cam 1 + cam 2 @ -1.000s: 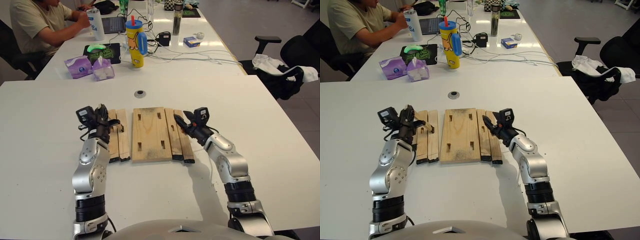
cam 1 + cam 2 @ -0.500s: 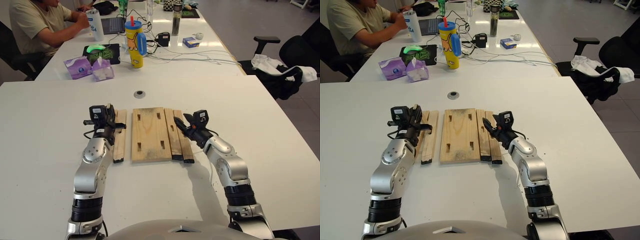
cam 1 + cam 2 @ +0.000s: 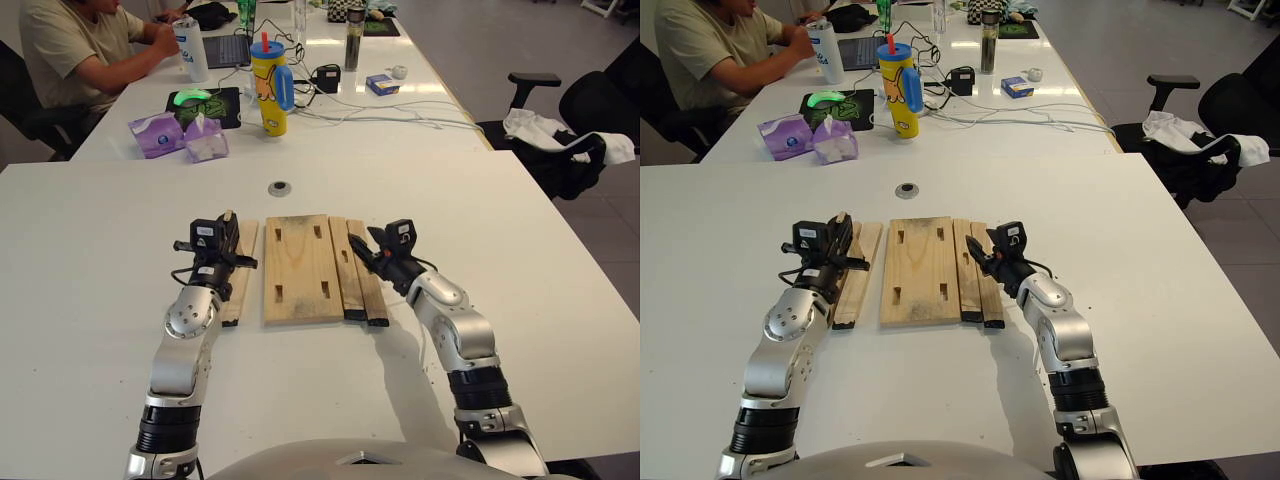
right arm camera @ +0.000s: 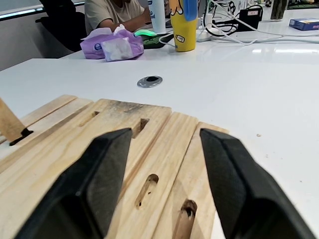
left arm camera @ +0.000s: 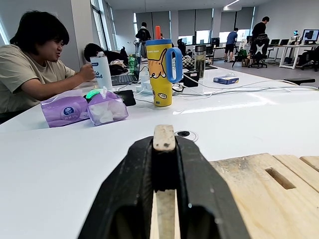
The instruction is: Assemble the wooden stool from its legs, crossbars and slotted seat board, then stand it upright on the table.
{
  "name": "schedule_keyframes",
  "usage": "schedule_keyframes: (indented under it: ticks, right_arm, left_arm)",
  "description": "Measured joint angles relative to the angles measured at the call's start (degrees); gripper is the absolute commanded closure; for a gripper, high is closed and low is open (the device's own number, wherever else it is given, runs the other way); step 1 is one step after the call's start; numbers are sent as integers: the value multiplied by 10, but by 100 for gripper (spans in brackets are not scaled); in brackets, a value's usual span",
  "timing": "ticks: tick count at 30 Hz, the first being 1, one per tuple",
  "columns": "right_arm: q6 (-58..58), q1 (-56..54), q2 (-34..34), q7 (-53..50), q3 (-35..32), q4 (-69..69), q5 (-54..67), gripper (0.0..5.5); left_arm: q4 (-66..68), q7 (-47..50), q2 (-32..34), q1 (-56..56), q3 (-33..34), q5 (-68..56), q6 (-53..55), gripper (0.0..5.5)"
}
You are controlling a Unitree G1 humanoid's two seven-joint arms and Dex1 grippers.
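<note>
The left gripper (image 3: 218, 250) has swung in toward the slotted seat board (image 3: 300, 268) lying flat on the table (image 3: 90, 250), clamped on one wooden piece (image 5: 164, 138) tipped upward, so a first join looks close, while the right gripper (image 3: 372, 252) hovers half open just above the right-hand legs (image 3: 358, 285)

White table (image 3: 90, 300) w/ seat board (image 3: 298, 268), legs (image 3: 358, 295) flat on it.

We see a long white table (image 3: 520, 230) with a round cable grommet (image 3: 280, 188); behind it a second white table (image 3: 445, 105) carries a yellow cup (image 3: 270, 90), purple tissue packs (image 3: 157, 133) and cables (image 3: 400, 110). A black office chair (image 3: 610, 90) stands at our right on grey floor (image 3: 470, 30). Windows (image 5: 192, 21) line the far end.
</note>
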Motion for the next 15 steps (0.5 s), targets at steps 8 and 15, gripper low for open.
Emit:
schedule_keyframes:
  ticks: [8,15]
  right_arm:
    - [-1,-5,0,3,0,5,-1,296]
    - [-2,-6,1,7,0,13,-1,296]
  left_arm:
    - [39,-23,-20,24,9,-25,7,406]
    - [6,-34,-25,-17,19,-33,-43,295]
